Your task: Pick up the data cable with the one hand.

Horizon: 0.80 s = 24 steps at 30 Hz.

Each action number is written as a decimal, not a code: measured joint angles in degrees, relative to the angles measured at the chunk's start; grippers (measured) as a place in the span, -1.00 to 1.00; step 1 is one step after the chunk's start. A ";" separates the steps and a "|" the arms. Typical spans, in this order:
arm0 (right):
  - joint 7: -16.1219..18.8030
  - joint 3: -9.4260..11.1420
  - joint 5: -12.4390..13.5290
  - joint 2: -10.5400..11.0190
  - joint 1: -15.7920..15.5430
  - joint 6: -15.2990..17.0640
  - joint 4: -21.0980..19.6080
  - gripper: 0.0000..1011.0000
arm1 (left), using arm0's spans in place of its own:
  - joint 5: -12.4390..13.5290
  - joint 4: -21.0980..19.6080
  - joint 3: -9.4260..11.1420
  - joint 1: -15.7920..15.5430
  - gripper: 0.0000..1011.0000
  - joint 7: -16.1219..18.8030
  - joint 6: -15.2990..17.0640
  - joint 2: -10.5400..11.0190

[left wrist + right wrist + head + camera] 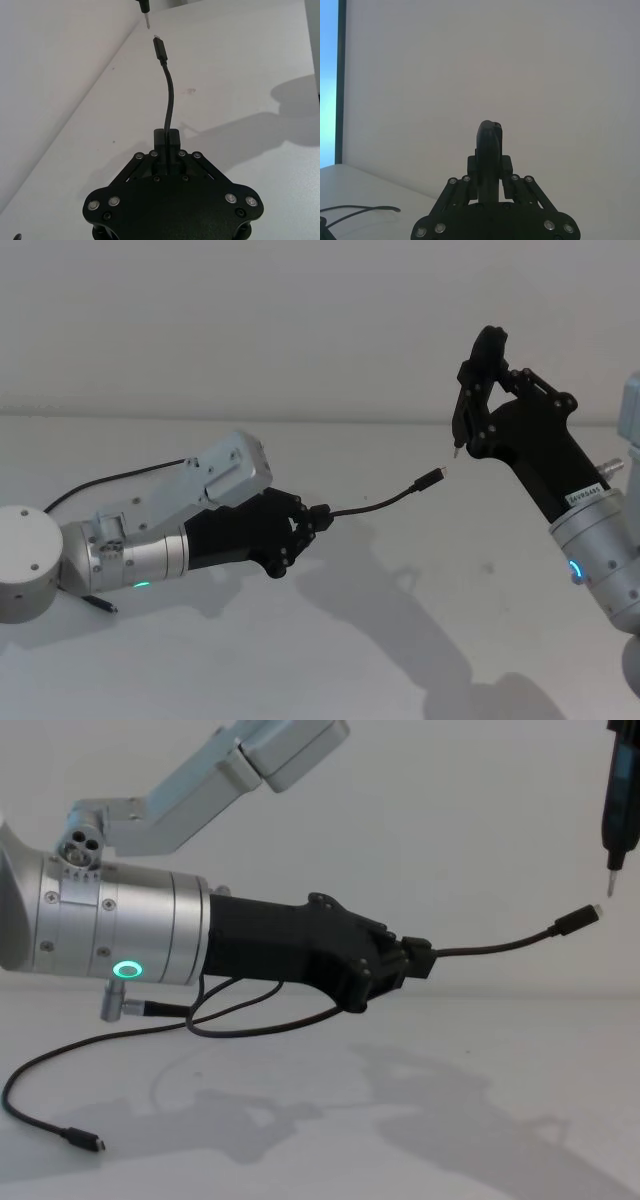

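Item one, nearest: left gripper (318, 519), one, black, on a silver wrist with a green ring; fingers pinched tight on the data cable (495, 946), carried above the table (400, 640).

Item two: data cable, one, two plugs. The free length ran from the pinch forward and to the robot's right, rising in a shallow curve, long axis roughly level, to a silver-tipped plug (432, 478). The rest trailed back under the wrist to a second plug (84, 1141) on the table.

Item three, farthest: right gripper (470, 415), one, raised, clamped on a slim pointed tool (617, 820), its tip just above and apart from the lifted plug.
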 joint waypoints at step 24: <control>0.83 0.43 -0.41 -0.45 -1.33 3.13 -2.91 -0.46 | -0.09 -0.25 -0.09 0.04 -0.92 -0.08 -0.21 0.10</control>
